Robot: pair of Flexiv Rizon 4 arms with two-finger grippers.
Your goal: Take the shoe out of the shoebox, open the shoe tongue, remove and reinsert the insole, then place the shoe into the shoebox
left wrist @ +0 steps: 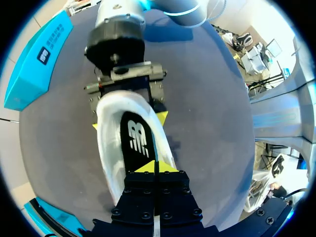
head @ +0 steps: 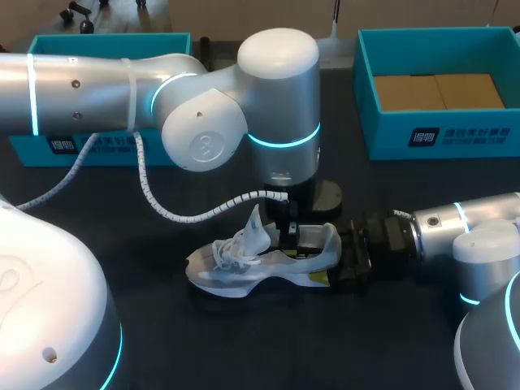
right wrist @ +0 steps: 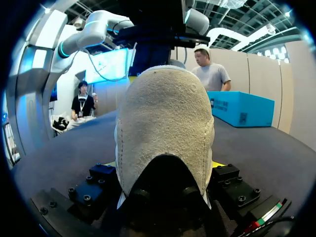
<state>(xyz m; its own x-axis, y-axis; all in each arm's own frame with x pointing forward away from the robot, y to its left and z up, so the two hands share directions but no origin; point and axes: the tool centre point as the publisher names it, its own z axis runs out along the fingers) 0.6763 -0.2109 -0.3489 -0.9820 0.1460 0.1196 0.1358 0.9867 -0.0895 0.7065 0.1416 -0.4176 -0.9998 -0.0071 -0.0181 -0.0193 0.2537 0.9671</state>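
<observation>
shoe (head: 260, 264) sits in the middle of the table (head: 390, 341), out of its box. one blue shoebox (head: 97, 150) is by the far left edge. the left claw (left wrist: 155, 168) dips into the shoe, tips pressed together on the black insole (left wrist: 136, 138); i cannot tell if it pinches it. the right claw (head: 337, 264) hugs the heel from both sides. another shoebox (head: 439, 134) is at the far right corner. this looks like the insole step. next comes a move lower into the shoe, then the left claw opens.
</observation>
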